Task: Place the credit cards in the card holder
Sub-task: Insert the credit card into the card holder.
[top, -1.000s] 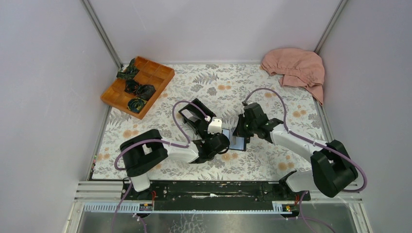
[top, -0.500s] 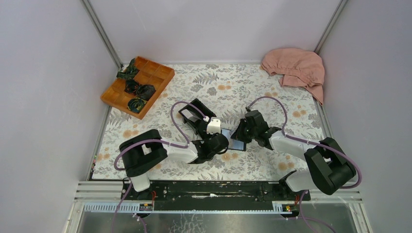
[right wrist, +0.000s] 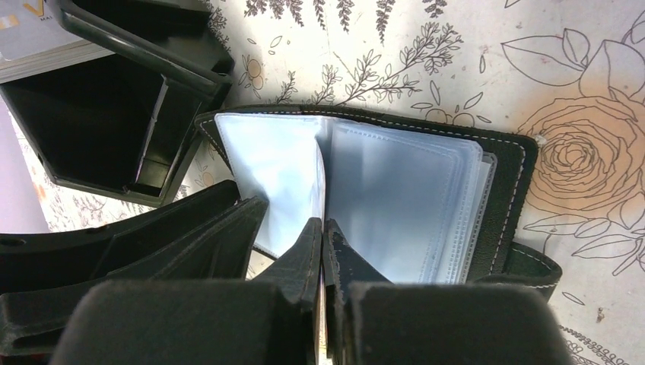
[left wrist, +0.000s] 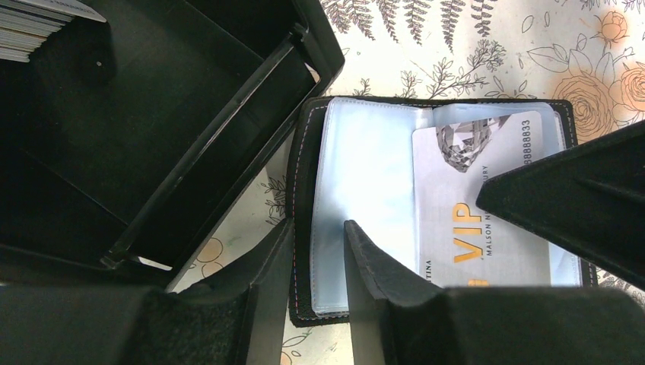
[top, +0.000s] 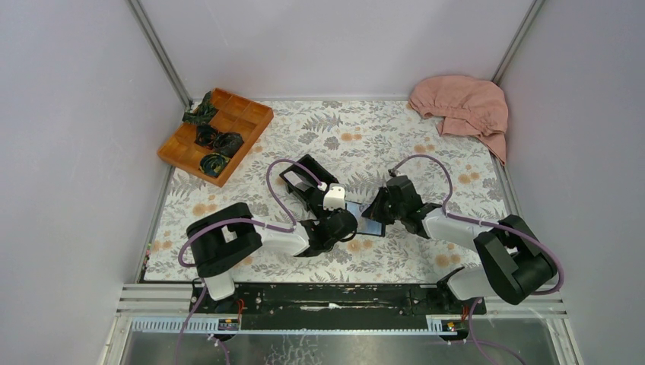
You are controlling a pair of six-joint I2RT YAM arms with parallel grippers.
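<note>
Cramped in the middle, roomy on the far side!
My left claw (left wrist: 319,251) straddles one edge of the open card holder (left wrist: 365,167), jaws parted, and the black box (left wrist: 175,129) sits just beside that same edge, so there's no way through there. My right claw (right wrist: 323,232), pinched shut, reaches across from the other side and covers part of the card (left wrist: 479,205) on the holder's pages. Beyond the holder the floral mat (top: 426,144) lies bare, a wide lane. The orange tray (top: 217,135) and the pink cloth (top: 464,106) sit in the far corners, well apart.
</note>
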